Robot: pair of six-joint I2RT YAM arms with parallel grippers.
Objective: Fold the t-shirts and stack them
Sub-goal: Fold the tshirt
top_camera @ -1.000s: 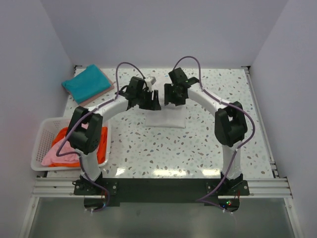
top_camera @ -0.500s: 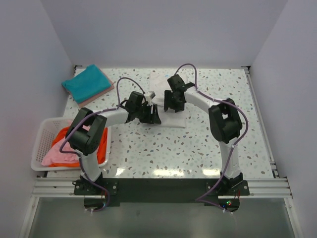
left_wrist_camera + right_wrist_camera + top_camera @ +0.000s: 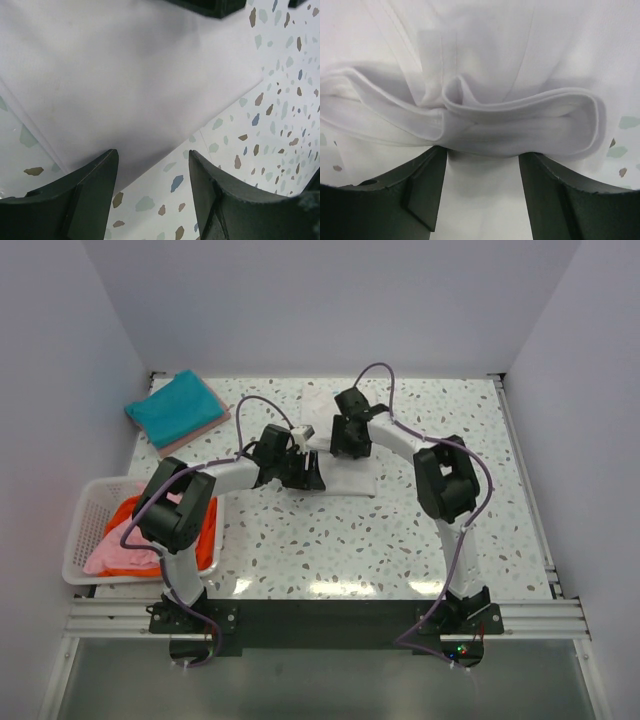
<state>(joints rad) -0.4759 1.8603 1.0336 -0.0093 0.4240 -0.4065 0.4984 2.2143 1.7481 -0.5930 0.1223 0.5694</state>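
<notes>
Right wrist: right tool (image 3: 482,154) spread at white t-shirt (image 3: 485,60) fold; left tool (image 3: 152,155) spread over its edge.

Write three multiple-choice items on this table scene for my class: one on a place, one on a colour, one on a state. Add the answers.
1. Where on the table does the folded teal t-shirt lie?
A. In the middle
B. At the far left corner, on a pink t-shirt
C. At the near right edge

2. What colour is the t-shirt under the left gripper and the right gripper?
A. White
B. Orange
C. Teal

3. How do the left gripper's jaws stand?
A. Shut on cloth
B. Open, above the shirt's edge
C. Out of view

Answers:
1 B: the top view shows it on the pink one at that corner.
2 A: the white t-shirt shows in both wrist views.
3 B: the left wrist view shows the fingers apart, with cloth and table visible between them.
</notes>
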